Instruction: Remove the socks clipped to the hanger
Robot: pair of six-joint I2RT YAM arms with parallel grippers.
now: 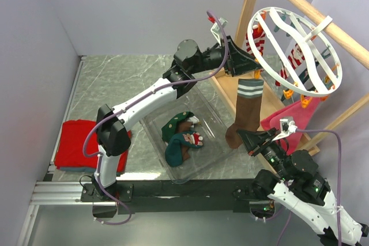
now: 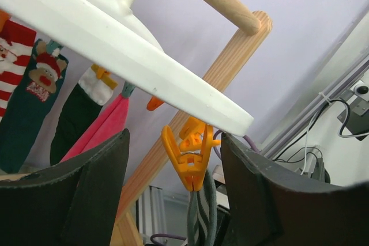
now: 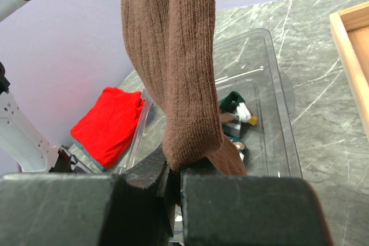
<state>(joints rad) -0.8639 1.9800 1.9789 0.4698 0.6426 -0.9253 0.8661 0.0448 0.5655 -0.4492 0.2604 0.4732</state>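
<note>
Brown sock point(image 1: 247, 113) vertical — toe down

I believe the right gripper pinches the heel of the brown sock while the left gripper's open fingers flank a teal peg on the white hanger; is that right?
Not quite: the peg flanked by the left gripper is orange, not teal, as the left wrist view shows. The right gripper does pinch the brown sock by its heel, under the white hanger.

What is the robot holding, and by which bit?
The right gripper pinches the long brown ribbed sock by its heel. The left gripper, open, flanks an orange plastic peg without gripping it.
</note>
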